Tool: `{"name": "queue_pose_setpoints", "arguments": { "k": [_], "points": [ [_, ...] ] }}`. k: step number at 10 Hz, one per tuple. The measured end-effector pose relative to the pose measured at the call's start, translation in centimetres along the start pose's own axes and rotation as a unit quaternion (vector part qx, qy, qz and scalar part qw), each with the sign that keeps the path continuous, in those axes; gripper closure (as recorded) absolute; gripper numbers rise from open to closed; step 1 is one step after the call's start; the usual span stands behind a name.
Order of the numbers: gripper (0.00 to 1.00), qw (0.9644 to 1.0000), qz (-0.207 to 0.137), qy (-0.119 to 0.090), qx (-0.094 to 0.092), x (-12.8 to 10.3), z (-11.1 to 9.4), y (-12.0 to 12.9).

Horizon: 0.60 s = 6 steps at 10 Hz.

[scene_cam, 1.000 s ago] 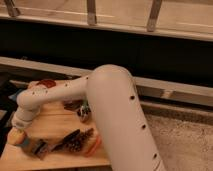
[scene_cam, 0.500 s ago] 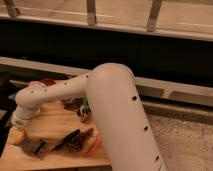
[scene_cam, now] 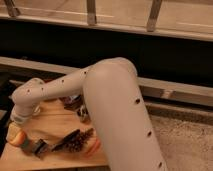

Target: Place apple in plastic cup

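Apple (scene_cam: 18, 138) is the yellow-orange ball with a red blush at the far left of the camera view, directly beneath the gripper (scene_cam: 18, 131), low over the near-left part of the wooden table (scene_cam: 52, 125). Against the pictures of a second and half a second ago, the wrist has risen a little and the apple has not gone up with it, which suggests the fruit is lying loose rather than travelling with the gripper; whether it is clamped cannot be told from here. No light-blue plastic cup can be made out, and it may sit behind the arm, so the placing looks not yet done. The white arm (scene_cam: 105, 100) fills the middle of the view, its thick elbow nearest the camera and the forearm reaching left and down to the bent wrist. Right of the gripper lie a dark flat object (scene_cam: 37, 148), a dark ribbed lump (scene_cam: 79, 141) and the orange carrot (scene_cam: 93, 146); beyond them a red-brown bowl (scene_cam: 71, 101) peeks out under the forearm.
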Motion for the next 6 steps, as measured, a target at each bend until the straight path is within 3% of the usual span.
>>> {"name": "queue_pose_setpoints", "arguments": {
  "k": [2,4,5,6],
  "points": [
    [0.22,0.9987,0.006,0.007,0.051,-0.6,-3.0,-2.9],
    [0.22,0.9960,0.022,0.002,0.087,0.0,-5.6,-5.6],
    [0.22,0.9944,0.032,-0.001,0.101,0.6,-6.6,-6.7],
    [0.22,0.9944,0.032,-0.002,0.101,0.5,-6.6,-6.6]
  ]
}}
